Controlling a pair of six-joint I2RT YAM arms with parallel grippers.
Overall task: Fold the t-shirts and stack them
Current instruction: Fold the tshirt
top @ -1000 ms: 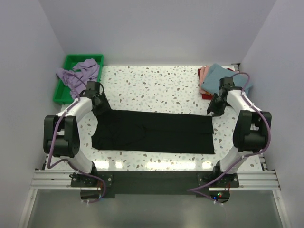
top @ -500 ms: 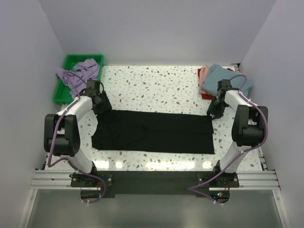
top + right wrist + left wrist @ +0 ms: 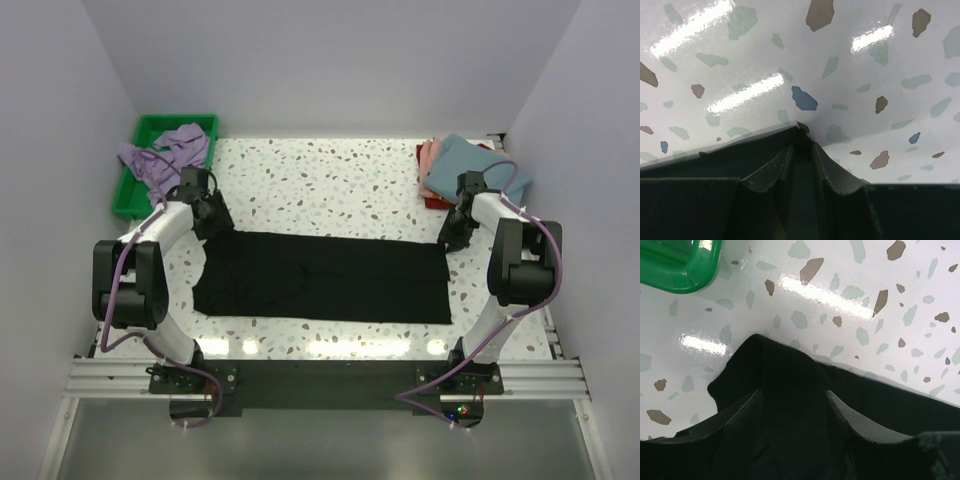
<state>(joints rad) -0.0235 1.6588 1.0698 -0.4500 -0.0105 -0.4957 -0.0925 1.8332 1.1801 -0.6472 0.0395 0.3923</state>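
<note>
The black t-shirt (image 3: 320, 278) lies as a long folded strip across the table. My left gripper (image 3: 213, 224) is at its far left corner. In the left wrist view the left gripper (image 3: 793, 392) is open and straddles that corner of the black t-shirt (image 3: 780, 365). My right gripper (image 3: 451, 236) is at the far right corner. In the right wrist view the right gripper (image 3: 802, 145) has its jaws drawn close on the corner tip of the black t-shirt (image 3: 715, 155). A lavender t-shirt (image 3: 165, 157) lies crumpled over the green tray (image 3: 150, 126).
At the far right, a teal-blue t-shirt (image 3: 462, 162) tops a folded stack with pink (image 3: 428, 155) and dark red (image 3: 433, 201) cloth under it, just behind my right gripper. The green tray (image 3: 680, 265) is near my left gripper. The table is speckled white.
The right gripper's jaws have narrowed onto the far right corner and that arm has shifted slightly. The left gripper has barely moved. The black t-shirt lies as before.
</note>
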